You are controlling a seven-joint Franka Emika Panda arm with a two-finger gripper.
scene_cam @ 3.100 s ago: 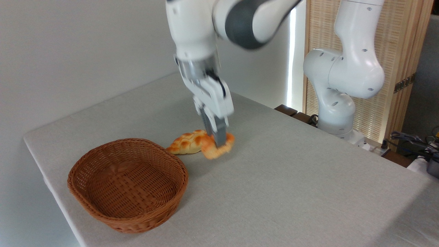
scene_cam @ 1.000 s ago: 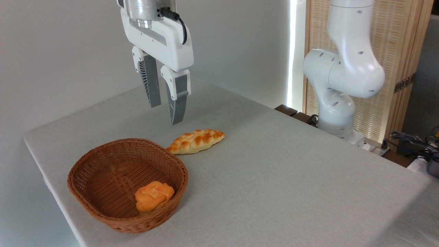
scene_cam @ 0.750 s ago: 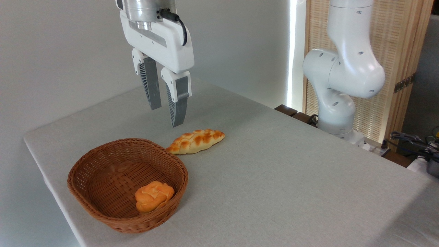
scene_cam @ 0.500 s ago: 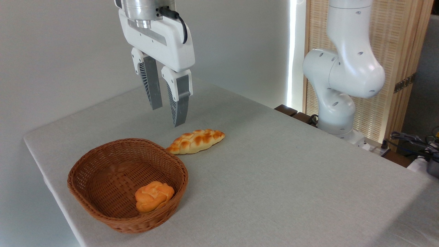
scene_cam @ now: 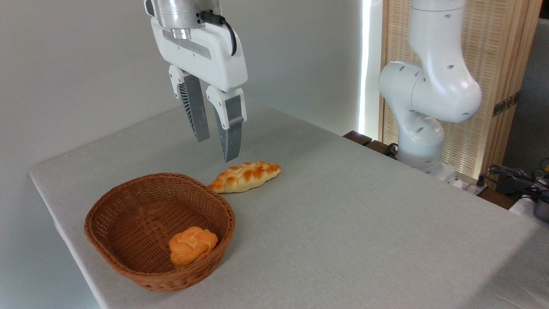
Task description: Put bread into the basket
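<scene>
Bun already in basket; hand empty above the long loaf.

The bread [scene_cam: 191,245], a small orange bun, lies inside the basket [scene_cam: 128,268], on its floor against the near-right wall, so the task looks done as things lie. The hand [scene_cam: 216,151] hangs in the air well above the tabletop [scene_cam: 343,214], up and to the right of the bun, past the basket's far rim. Fingers [scene_cam: 231,135] point down, parted by a wide gap, gripping nothing and touching nothing. Just below and right of the tips lies a braided loaf [scene_cam: 245,176], its long axis running lower-left to upper-right, left end just beside the basket rim. Judgement: any next reach would suit the loaf, not the bun.
</scene>
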